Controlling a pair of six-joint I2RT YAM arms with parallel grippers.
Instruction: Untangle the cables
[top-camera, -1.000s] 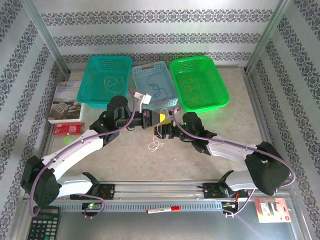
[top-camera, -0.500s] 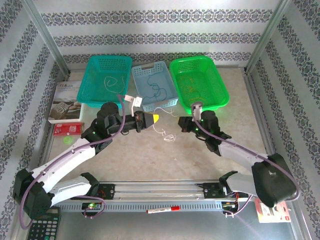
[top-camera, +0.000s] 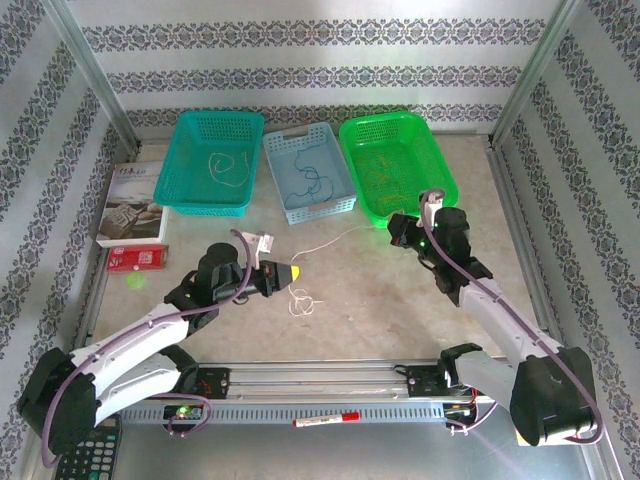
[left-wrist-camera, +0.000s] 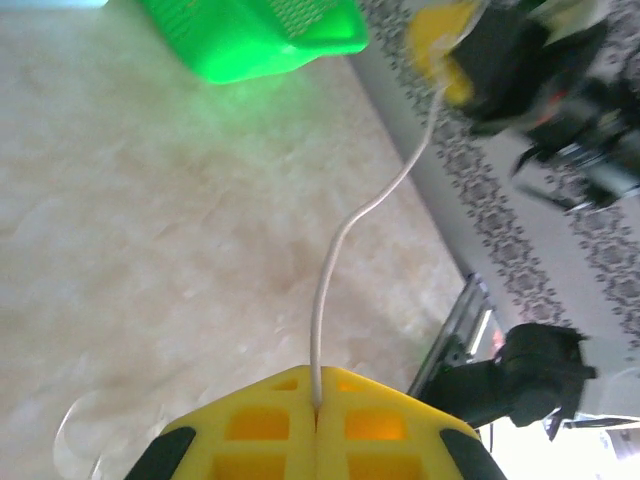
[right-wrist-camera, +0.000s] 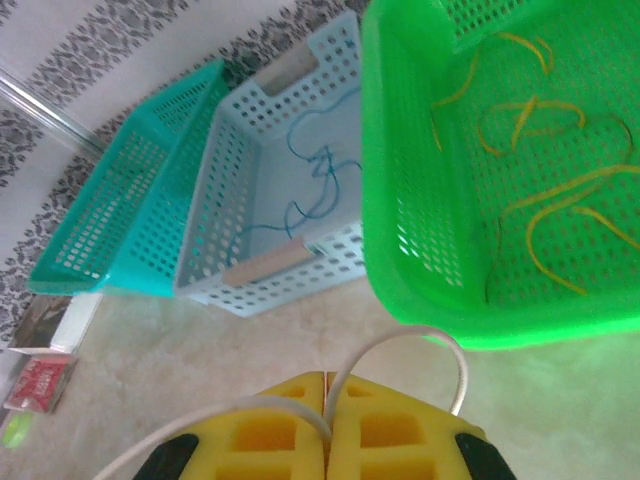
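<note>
Left hand (top-camera: 297, 271), right hand (top-camera: 396, 228) pulled apart, white cable (top-camera: 330, 241) strung between

A teal basket (top-camera: 218, 114), blue basket (top-camera: 297, 136) and green basket (top-camera: 385, 119) stand side by side on the tabletop (top-camera: 380, 300). A book (top-camera: 130, 205) and red packet (top-camera: 137, 259) lie at the left; a calculator (top-camera: 85, 455) and marker (top-camera: 328, 419) lie at the near edge.

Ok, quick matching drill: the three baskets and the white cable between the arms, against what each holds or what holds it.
1. teal basket
2. light blue basket
3. green basket
4. white cable

A. yellow-orange cables inside
B. pinched by left gripper and right gripper
C. whitish cable inside
D. dark blue cable inside

Pairs: 1-C, 2-D, 3-A, 4-B
</note>
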